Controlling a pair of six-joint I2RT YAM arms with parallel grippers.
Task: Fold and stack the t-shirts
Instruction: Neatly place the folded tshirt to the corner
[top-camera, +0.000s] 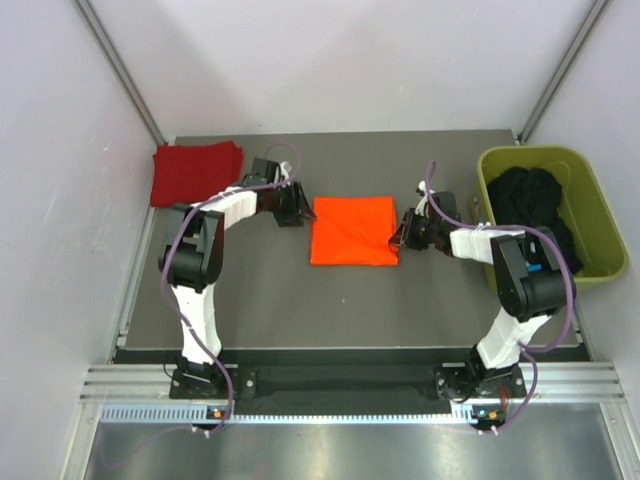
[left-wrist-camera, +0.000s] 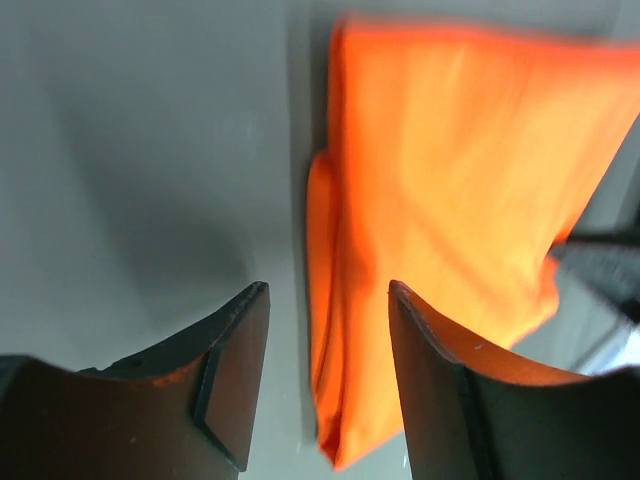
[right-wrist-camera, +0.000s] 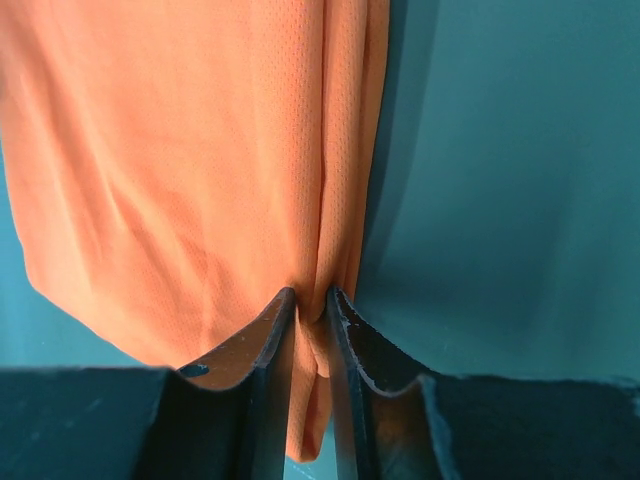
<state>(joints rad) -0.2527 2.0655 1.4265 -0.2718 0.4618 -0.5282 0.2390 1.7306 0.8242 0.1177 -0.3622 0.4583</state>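
Two hands flank the folded orange t-shirt (top-camera: 353, 230) on the grey surface (top-camera: 300, 310) in the overhead view. The left hand (top-camera: 292, 208) sits at the shirt edge nearest it, the right hand (top-camera: 405, 236) at the opposite edge. Well beyond the left hand, toward the far corner, lies the folded dark red t-shirt (top-camera: 195, 172). Just outside the right hand's arm stands an olive-green tub (top-camera: 530, 152) with dark clothing (top-camera: 535, 200) in it.

From the left wrist, the left hand (left-wrist-camera: 328, 370) stands about half open and grips nothing. The doubled edge of the orange t-shirt (left-wrist-camera: 450, 180) runs through the gap between its fingers (left-wrist-camera: 235, 370), and the cloth spreads away ahead of them. Closing here may catch only the top layer, so a lift could peel the fold open.

From the right wrist, the right hand (right-wrist-camera: 311, 310) is nearly closed, pinching a thin bunch of the orange t-shirt (right-wrist-camera: 170, 150) at its edge between the fingertips (right-wrist-camera: 270, 330). The rest of the cloth spreads ahead and to one side. The bite looks shallow and close to the hem, so the mesh fabric could slide out under pull. With one hand holding and the other not, a lift now would likely drag the shirt lopsided and spoil the fold before it reaches the red one.
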